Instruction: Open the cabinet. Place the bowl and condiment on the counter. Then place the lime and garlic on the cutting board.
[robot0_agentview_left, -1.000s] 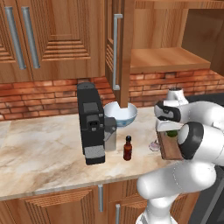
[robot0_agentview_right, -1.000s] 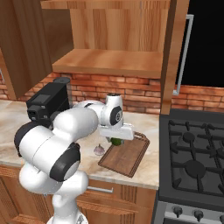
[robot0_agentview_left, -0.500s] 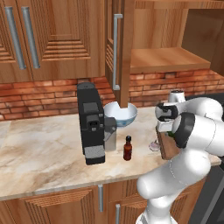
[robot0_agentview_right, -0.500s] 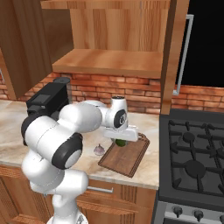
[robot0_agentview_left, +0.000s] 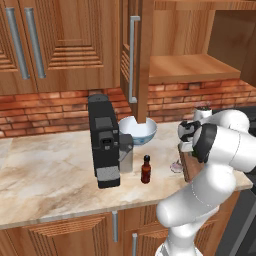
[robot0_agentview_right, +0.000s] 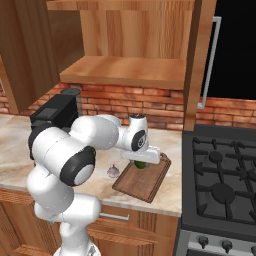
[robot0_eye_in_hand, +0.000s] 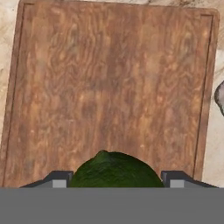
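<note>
The end effector (robot0_agentview_right: 141, 163) hangs over the cutting board (robot0_agentview_right: 145, 177), its fingers set wide with the lime (robot0_eye_in_hand: 114, 169) between them; the dark green ball fills the gap from one fingertip (robot0_eye_in_hand: 58, 179) to the other, so it looks gripped, with the board's wood grain spread beneath it. I cannot tell whether the lime touches the board or sits a little above it.

The cutting board lies on the bench (robot0_agentview_right: 20, 150), close to its front edge and just beside the black stove (robot0_agentview_right: 220, 185). The garlic (robot0_agentview_right: 113, 171) rests on the bench just off the board's side facing the coffee machine (robot0_agentview_left: 105, 140), apart from the board.

Beyond the garlic from the board, the condiment (robot0_agentview_left: 146, 170) stands upright on the bench, near the coffee machine's front corner. The bowl (robot0_agentview_left: 137, 131) sits on the bench farther back, against the coffee machine's side and near the brick wall (robot0_agentview_left: 45, 112).

Above the board, the cabinet (robot0_agentview_right: 125, 70) stands open, its doors swung out, one edge-on with its grey bar handle (robot0_agentview_left: 132, 57) showing, and its lower shelf (robot0_agentview_left: 192, 67) in plain sight.
</note>
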